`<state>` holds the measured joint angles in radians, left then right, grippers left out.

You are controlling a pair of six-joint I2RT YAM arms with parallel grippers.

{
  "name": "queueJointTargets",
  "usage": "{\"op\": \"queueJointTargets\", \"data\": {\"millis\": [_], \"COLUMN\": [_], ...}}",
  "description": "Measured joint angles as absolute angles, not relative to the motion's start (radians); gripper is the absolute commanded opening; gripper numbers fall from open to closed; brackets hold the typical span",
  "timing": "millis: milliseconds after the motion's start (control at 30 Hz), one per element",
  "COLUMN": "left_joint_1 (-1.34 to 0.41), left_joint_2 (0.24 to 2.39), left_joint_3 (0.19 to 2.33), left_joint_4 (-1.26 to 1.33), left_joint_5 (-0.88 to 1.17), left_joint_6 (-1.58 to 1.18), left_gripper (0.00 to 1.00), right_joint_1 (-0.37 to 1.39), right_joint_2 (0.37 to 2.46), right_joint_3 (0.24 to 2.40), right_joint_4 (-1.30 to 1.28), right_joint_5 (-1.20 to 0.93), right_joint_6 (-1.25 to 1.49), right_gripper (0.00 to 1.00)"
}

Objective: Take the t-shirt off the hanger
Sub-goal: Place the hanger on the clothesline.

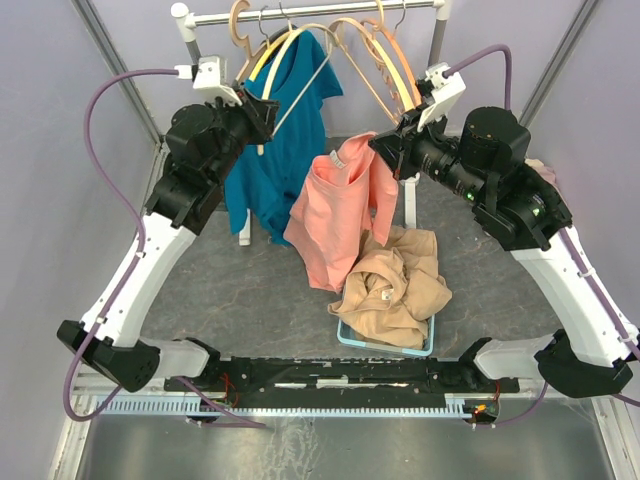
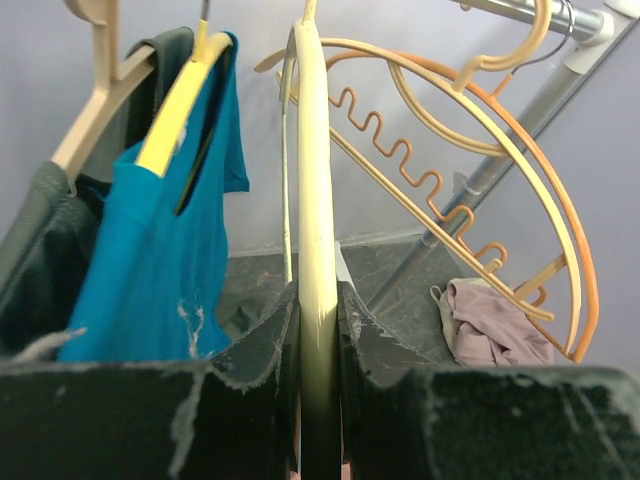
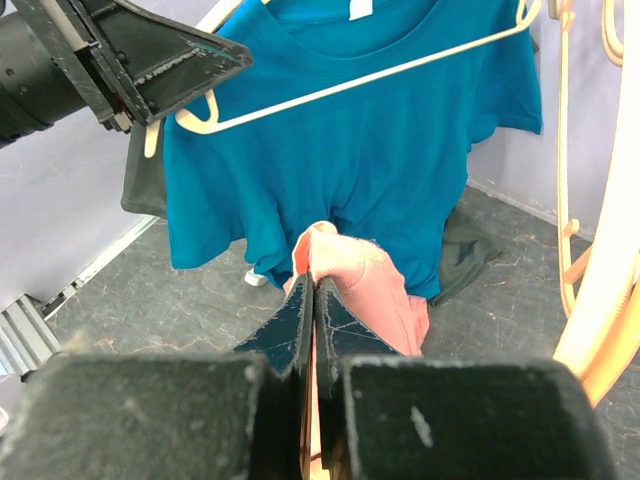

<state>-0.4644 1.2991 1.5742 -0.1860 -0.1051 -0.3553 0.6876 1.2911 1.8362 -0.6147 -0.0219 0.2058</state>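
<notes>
Your left tool (image 2: 318, 310) clamps the bare cream hanger (image 2: 317, 170); your right tool (image 3: 314, 305) is pinched closed on the pink t-shirt (image 3: 375, 285).

Looks down from above and behind, well back, rail (image 1: 330, 9) at twelve o'clock. Rides close on each wrist: left tilted up toward that rail, right seemingly facing nine o'clock. Shares the teal shirt (image 1: 285, 130) across all three views.
</notes>
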Motion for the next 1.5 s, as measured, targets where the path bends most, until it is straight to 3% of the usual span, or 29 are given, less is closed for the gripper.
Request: {"op": "queueJointTargets", "data": {"millis": [433, 767, 867, 967, 1067, 1233, 1500], "left_joint_1": [-0.661, -0.71, -0.716, -0.72, -0.72, -0.72, -0.721], "left_joint_2": [1.392, 1.443, 1.462, 1.473, 1.472, 1.454, 1.328], "left_joint_3": [1.631, 1.658, 1.666, 1.684, 1.693, 1.693, 1.636], "left_joint_4": [-0.188, -0.187, -0.189, -0.196, -0.208, -0.25, -0.298], "left_joint_5": [-0.283, -0.369, -0.388, -0.392, -0.392, -0.391, -0.389], "left_joint_6": [-0.21, -0.179, -0.18, -0.181, -0.183, -0.185, -0.238], "left_gripper": [0.03, 0.03, 0.17, 0.46, 0.64, 0.8, 0.82], "right_joint_1": [0.688, 0.688, 0.688, 0.688, 0.688, 0.688, 0.688], "right_joint_2": [1.291, 1.29, 1.287, 1.285, 1.285, 1.286, 1.296], "right_joint_3": [1.837, 1.877, 1.89, 1.903, 1.927, 1.99, 2.128], "right_joint_4": [-0.615, -0.619, -0.619, -0.621, -0.626, -0.633, -0.614], "right_joint_5": [0.0, 0.001, -0.002, -0.01, -0.02, -0.027, -0.022], "right_joint_6": [0.193, 0.192, 0.191, 0.185, 0.179, 0.164, 0.146], "right_gripper": [0.01, 0.01, 0.01, 0.01, 0.01, 0.01, 0.01]}}
